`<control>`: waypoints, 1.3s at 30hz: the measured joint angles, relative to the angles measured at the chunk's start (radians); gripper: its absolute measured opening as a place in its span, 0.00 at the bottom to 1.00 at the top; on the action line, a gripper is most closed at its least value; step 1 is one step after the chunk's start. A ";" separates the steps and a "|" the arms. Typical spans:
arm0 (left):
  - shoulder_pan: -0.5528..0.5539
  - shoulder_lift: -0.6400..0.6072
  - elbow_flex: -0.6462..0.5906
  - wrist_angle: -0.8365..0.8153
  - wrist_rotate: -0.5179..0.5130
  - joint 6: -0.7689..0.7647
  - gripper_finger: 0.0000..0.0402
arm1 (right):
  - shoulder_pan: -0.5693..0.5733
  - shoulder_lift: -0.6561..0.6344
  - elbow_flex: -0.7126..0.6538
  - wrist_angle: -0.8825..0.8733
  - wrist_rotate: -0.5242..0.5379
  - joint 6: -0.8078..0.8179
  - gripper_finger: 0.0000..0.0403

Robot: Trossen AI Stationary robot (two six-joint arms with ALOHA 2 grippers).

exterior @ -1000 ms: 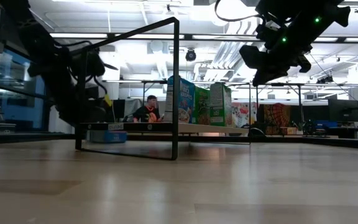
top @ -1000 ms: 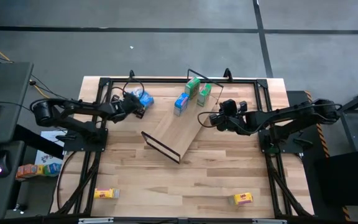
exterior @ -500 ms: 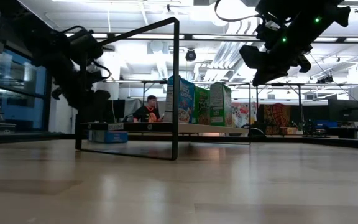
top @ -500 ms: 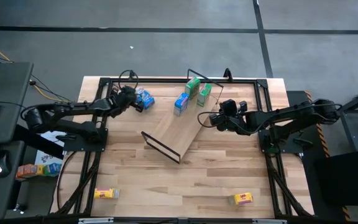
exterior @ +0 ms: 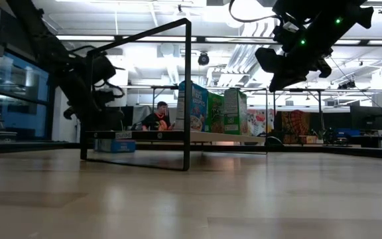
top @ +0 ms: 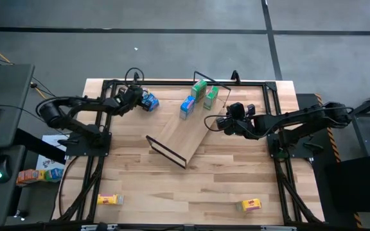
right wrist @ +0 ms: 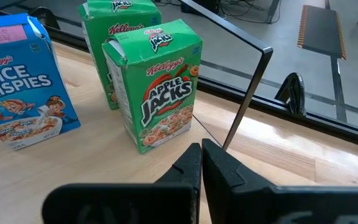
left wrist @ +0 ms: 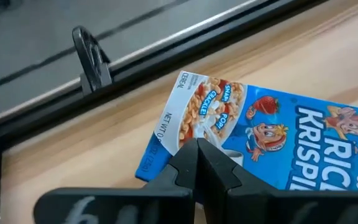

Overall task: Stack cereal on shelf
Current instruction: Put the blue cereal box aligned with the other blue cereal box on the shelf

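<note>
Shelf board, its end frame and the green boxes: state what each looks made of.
Shelf board: light wood, matte, with visible grain; whether solid or veneer is unclear.
End frame: thin black rod, probably painted metal wire, bent at sharp corners.
Green boxes: printed cardboard with a slight sheen, folded flaps at the top.

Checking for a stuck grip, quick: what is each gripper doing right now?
Left gripper: shut, empty, over the lying blue cereal box.
Right gripper: shut, empty, near the green cereal boxes.
</note>
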 joint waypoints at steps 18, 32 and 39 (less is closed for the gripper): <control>-0.371 -0.293 -0.013 -0.478 -0.058 -0.251 0.00 | 0.000 0.000 0.000 0.000 -0.002 -0.006 0.00; -0.130 -0.317 0.093 -0.628 -0.064 -0.055 0.00 | 0.000 0.000 0.000 0.007 -0.011 0.000 0.00; -0.076 -0.177 0.093 -0.645 -0.022 -0.071 0.00 | 0.000 0.000 0.000 0.007 -0.014 -0.005 0.00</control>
